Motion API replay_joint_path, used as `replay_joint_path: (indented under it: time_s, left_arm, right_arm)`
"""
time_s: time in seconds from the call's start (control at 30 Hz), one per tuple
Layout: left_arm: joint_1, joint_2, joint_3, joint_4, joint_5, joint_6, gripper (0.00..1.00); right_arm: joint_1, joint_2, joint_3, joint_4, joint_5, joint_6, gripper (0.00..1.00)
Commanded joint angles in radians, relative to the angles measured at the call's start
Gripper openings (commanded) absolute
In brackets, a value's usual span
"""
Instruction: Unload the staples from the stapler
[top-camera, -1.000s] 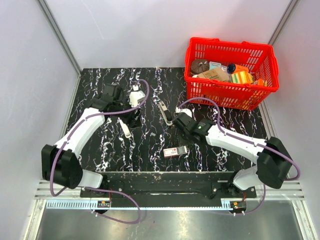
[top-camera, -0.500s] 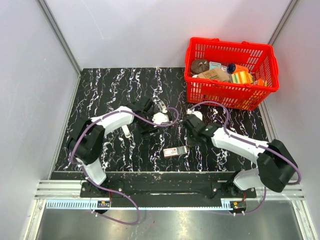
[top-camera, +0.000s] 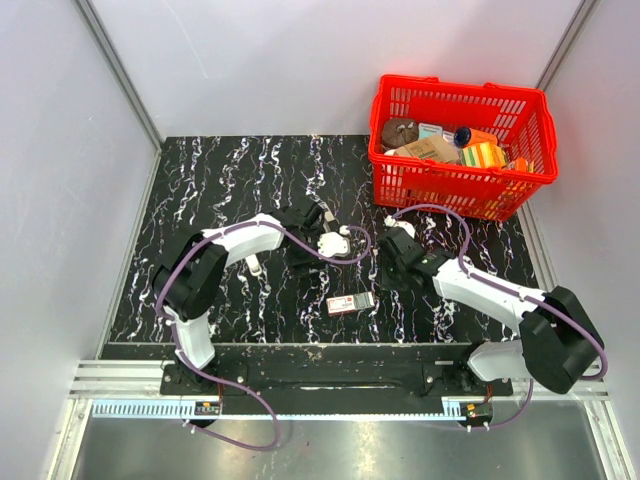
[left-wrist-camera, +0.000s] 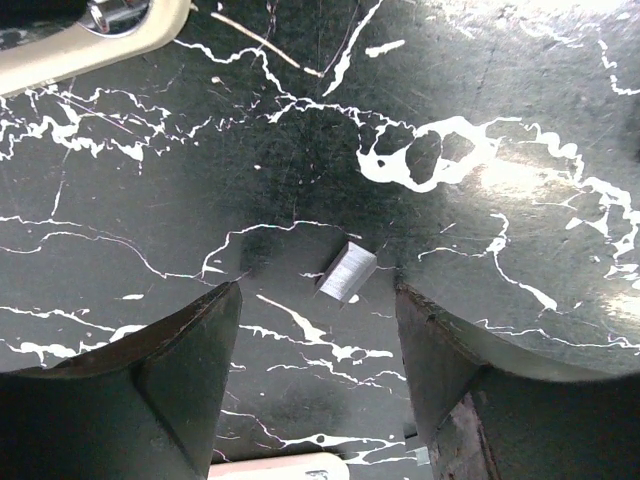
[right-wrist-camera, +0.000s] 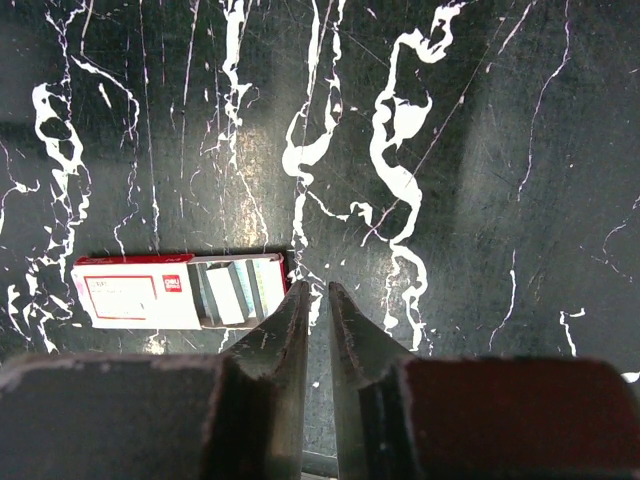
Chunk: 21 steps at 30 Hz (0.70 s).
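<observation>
The left arm had swung in from the far-left part of the table (top-camera: 220, 170) to its middle, and the right arm had drawn back from beside the stapler (top-camera: 323, 213). The stapler lay near the table's centre, partly hidden by the left wrist. The left claw (left-wrist-camera: 318, 290) hung wide open over a short strip of staples (left-wrist-camera: 348, 272), with a white bar (left-wrist-camera: 50, 58) beyond. The right claw (right-wrist-camera: 317, 290) was all but closed and empty, just beside the red-and-white box (right-wrist-camera: 180, 290)
</observation>
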Motion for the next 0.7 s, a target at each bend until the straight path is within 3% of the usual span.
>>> replay_joint_path:
  time_s: [0.0,0.33,0.67]
  left_arm:
    - [-0.005,0.021,0.038,0.025,-0.022,0.042,0.68]
    - [-0.005,0.035,0.051,0.041,0.009,0.024,0.63]
    - [-0.007,0.029,0.038,0.016,0.032,0.021,0.51]
  right_arm:
    - [-0.016,-0.014,-0.004,0.042,-0.014,0.007,0.18]
    - [-0.020,-0.011,-0.006,0.047,-0.019,0.010,0.15]
    - [-0.022,-0.008,-0.007,0.051,-0.024,0.009,0.12]
